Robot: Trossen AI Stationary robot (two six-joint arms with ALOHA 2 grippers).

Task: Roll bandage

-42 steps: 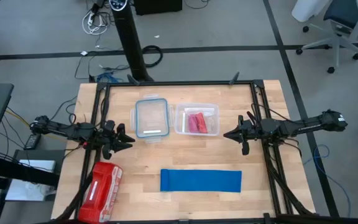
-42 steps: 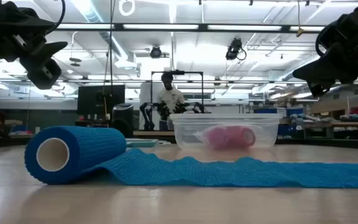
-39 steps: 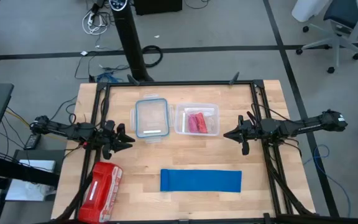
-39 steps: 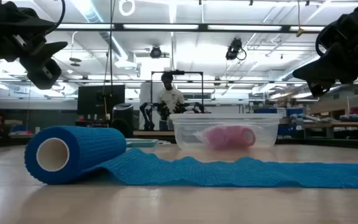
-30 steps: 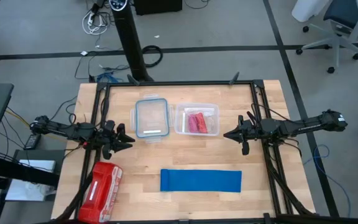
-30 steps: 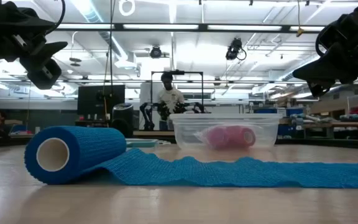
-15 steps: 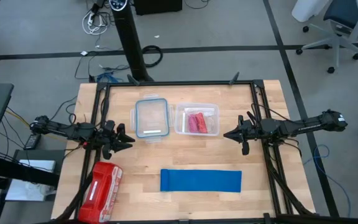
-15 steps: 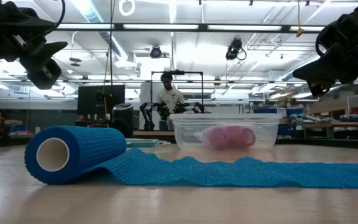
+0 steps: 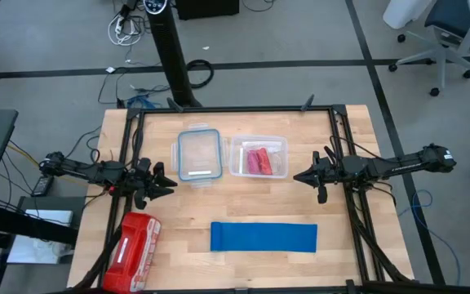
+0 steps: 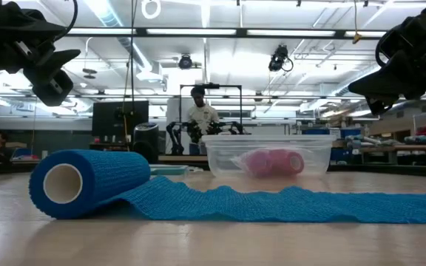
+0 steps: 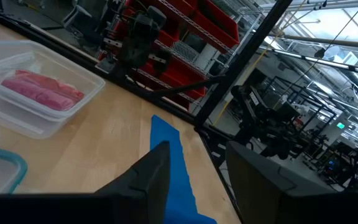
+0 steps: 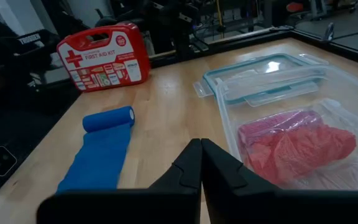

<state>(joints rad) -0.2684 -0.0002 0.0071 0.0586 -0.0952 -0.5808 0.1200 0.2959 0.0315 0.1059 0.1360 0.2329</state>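
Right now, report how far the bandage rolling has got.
Done: only one end of the blue bandage is wound, into a short roll. In hand: nothing. The left gripper is open and the right gripper is shut, both above the table, clear of the bandage. Left: the long flat strip is not yet rolled.

left gripper (image 11: 194, 168): fingers parted, nothing between them, above the table (image 11: 104, 134) | bandage (image 11: 169, 165): blue strip on the wood, running to 12 o'clock | clear container (image 11: 36, 99) at 10 o'clock holds pink rolls (image 11: 42, 90) | teal-rimmed lid (image 11: 2, 171) at 8 o'clock | right arm (image 11: 138, 37) beyond the container
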